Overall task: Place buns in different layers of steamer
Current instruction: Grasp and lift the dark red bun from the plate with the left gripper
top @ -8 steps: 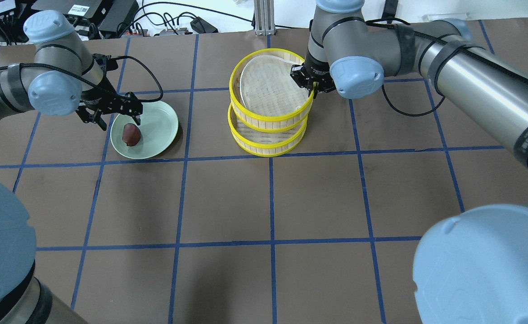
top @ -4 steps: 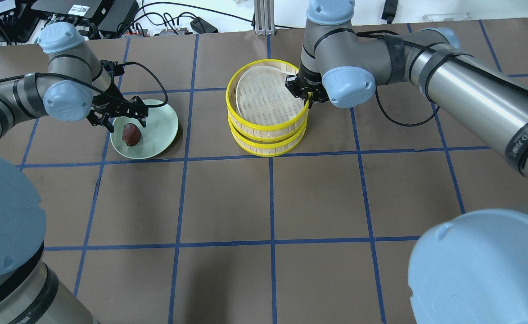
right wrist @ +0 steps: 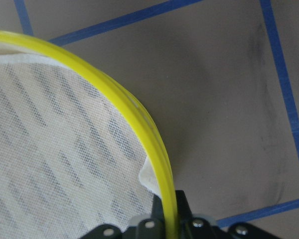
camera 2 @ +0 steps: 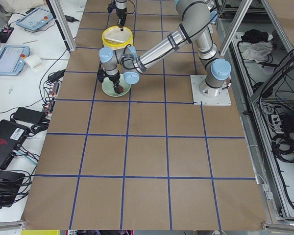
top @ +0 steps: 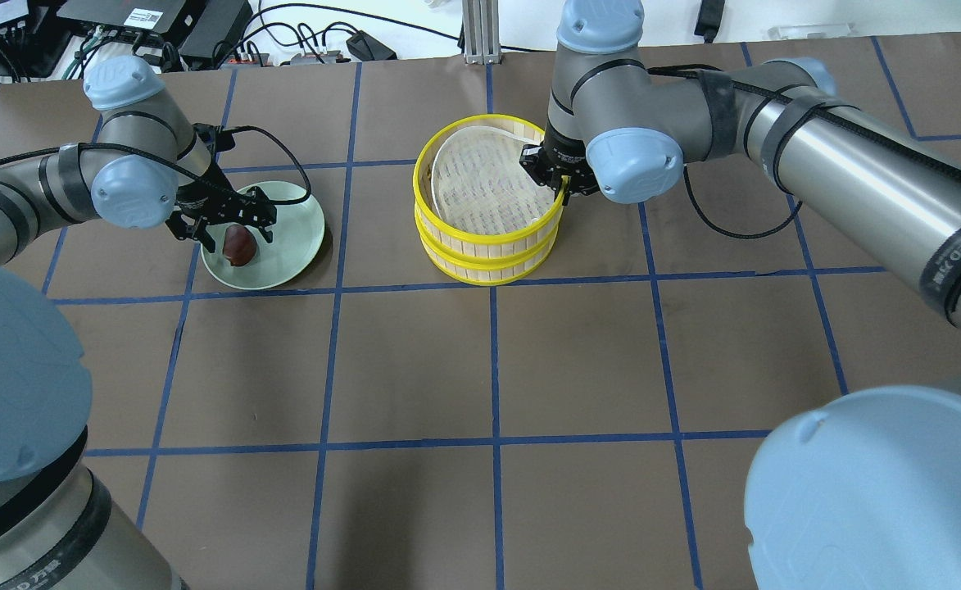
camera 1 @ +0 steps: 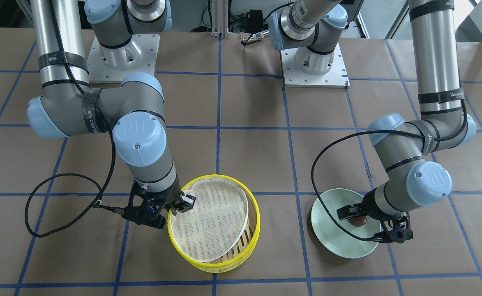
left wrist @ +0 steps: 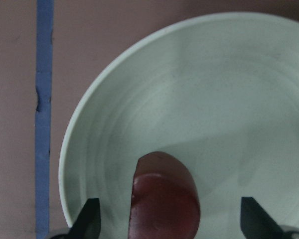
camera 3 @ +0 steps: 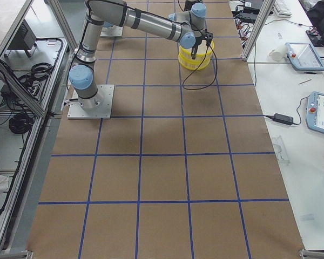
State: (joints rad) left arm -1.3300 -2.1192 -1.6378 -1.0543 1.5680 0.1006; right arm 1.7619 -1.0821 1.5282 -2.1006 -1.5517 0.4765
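Steamer: sitting on the table in the far middle of the overhead view, as two tiers stacked one on the other.
Upper tier: resting squarely on the lower tier, its yellow rim facing up.
Liner: lying crooked inside the upper tier, its edge riding up the wall toward 12 o'clock and leaving bare slats showing on the opposite side in the front-facing view.
Right gripper: reaching down at the 3 o'clock point of the upper tier, its fingers pinching the rim, one inside the wall and one outside, as the wrist view shows.
Plate: lying at 9 o'clock from the steamer, well apart from it.
Brown bun: sitting on the plate, toward its 9 o'clock side.
Left gripper: hovering low over the plate with its fingers spread wide, one on each side of the brown bun, neither one touching it.
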